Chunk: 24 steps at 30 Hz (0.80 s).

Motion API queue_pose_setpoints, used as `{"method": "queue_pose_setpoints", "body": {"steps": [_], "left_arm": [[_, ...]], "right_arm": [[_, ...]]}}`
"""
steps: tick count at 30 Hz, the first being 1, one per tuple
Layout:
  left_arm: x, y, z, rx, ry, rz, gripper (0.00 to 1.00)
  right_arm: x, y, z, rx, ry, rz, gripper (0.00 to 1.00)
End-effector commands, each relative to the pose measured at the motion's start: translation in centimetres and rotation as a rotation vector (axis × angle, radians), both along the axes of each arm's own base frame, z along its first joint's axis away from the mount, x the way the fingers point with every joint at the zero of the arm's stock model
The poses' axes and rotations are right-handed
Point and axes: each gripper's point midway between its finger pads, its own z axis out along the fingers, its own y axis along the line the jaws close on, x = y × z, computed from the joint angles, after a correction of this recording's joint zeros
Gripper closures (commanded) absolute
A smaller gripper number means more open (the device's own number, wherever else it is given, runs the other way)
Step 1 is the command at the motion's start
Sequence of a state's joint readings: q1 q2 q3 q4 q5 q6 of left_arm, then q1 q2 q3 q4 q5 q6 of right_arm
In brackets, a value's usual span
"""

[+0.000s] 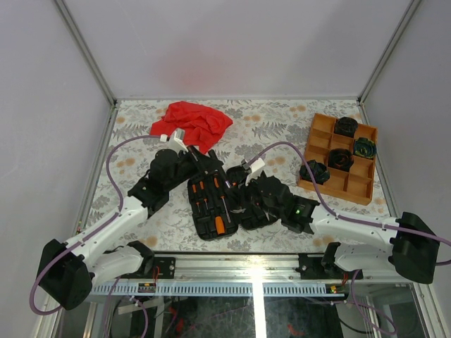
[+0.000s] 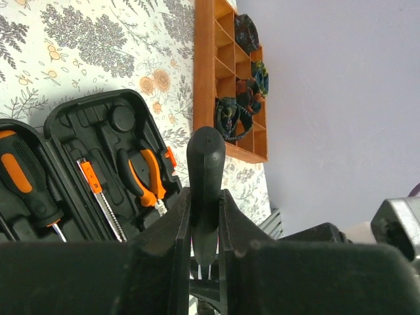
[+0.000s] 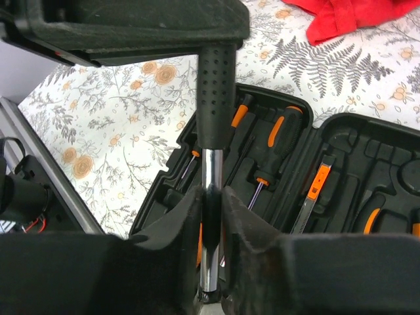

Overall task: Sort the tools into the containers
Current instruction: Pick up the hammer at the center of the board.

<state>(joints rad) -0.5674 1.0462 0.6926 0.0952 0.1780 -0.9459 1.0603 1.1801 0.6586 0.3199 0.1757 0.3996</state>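
Note:
Both grippers hold the hammer above the open black tool case [image 1: 204, 227]. My left gripper [image 2: 205, 197] is shut on the hammer's black handle [image 2: 205, 164]. My right gripper [image 3: 211, 197] is shut on its steel shaft [image 3: 211, 172]. In the top view the left gripper [image 1: 206, 163] and right gripper [image 1: 243, 179] meet over the case. The case holds orange-and-black screwdrivers [image 3: 279, 147] and orange-handled pliers [image 2: 147, 174]. The orange tray [image 1: 356, 191] at the right holds several dark coiled bundles [image 1: 340, 160], one greenish [image 1: 364, 148]. The hammer's head is partly hidden.
A red cloth [image 1: 192, 123] lies at the back, left of centre. Purple cables loop from both arms over the floral table top. Grey walls close in the left, right and back sides. A metal rail runs along the near edge.

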Motion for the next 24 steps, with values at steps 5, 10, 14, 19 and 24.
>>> {"method": "queue_pose_setpoints", "body": {"steps": [5, 10, 14, 19, 24], "left_arm": [[-0.2, -0.3, 1.2, 0.009, -0.101, -0.054, 1.00], [-0.9, -0.6, 2.0, -0.008, -0.150, -0.095, 1.00], [-1.6, -1.0, 2.6, -0.030, -0.191, -0.138, 1.00], [-2.1, -1.4, 3.2, -0.054, -0.222, -0.178, 1.00], [-2.1, -1.4, 3.5, -0.056, -0.231, -0.181, 1.00]], "right_arm": [[-0.1, 0.8, 5.0, 0.094, -0.025, 0.010, 0.54], [-0.4, 0.5, 4.0, 0.055, 0.048, 0.013, 0.50], [-0.6, 0.2, 3.2, 0.033, 0.103, 0.026, 0.50], [-1.0, 0.4, 2.8, 0.045, 0.147, 0.071, 0.52], [-1.1, 0.4, 2.4, 0.035, 0.164, 0.079, 0.58]]}}
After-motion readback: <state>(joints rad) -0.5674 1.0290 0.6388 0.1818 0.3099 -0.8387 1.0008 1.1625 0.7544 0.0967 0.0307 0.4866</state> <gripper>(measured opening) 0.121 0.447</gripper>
